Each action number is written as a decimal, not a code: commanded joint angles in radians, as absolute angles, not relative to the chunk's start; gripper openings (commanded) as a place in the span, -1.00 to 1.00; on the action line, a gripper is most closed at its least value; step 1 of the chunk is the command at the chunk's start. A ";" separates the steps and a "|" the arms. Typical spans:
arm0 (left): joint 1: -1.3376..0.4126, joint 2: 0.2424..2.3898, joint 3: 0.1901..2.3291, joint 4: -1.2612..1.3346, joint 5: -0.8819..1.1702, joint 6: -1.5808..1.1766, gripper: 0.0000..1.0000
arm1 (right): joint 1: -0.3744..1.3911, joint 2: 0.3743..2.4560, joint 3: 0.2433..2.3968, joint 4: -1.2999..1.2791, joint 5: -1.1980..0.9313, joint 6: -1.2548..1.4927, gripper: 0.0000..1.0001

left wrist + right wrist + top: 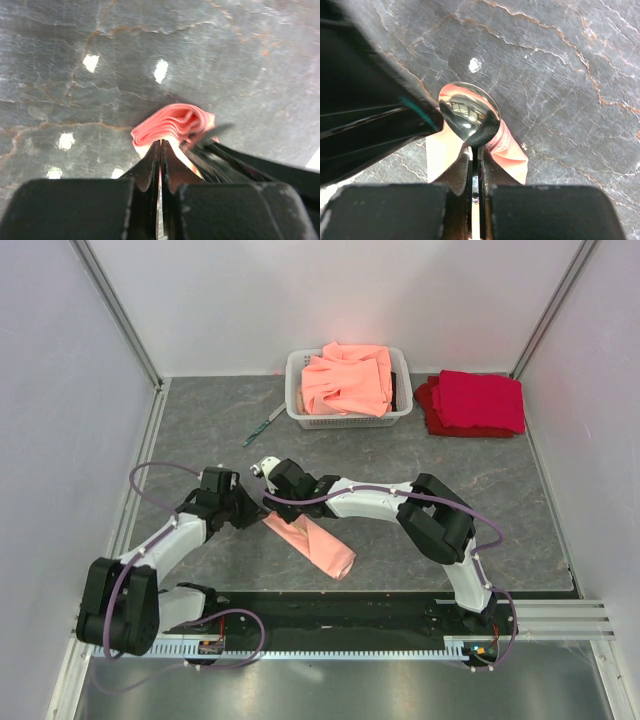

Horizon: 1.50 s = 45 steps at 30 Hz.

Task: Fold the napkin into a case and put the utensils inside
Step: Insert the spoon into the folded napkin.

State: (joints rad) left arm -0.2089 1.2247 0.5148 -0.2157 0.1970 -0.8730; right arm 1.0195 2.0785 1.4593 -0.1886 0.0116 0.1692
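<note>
The pale-pink napkin (318,548) lies folded into a long narrow strip, slanting across the near middle of the table. At its upper-left end, my left gripper (160,142) is shut on an edge of the napkin (170,122), which bunches up just past the fingertips. My right gripper (475,150) is shut on the handle of the silvery spoon (469,114). The spoon's bowl points away from me and hovers over that same end of the napkin (512,152). Both wrists crowd together there. A teal-green-handled utensil (262,427) lies on the table left of the basket.
A white basket (300,400) at the back holds heaped orange-salmon cloths (348,378). Deep red folded cloths (478,402) are stacked to its right. White walls close in the dark marbled table on three sides.
</note>
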 commanded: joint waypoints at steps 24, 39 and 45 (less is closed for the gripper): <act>-0.210 1.233 0.434 -0.035 0.316 -0.963 -0.96 | 1.025 2.042 1.517 -0.253 0.032 0.230 -0.85; -0.221 1.203 0.437 -0.051 0.318 -0.946 -0.96 | 1.026 1.979 1.523 -0.265 0.055 0.227 -0.88; -0.233 1.256 0.462 -0.028 0.345 -0.954 -0.96 | 1.025 1.962 1.483 -0.250 0.055 0.241 -0.89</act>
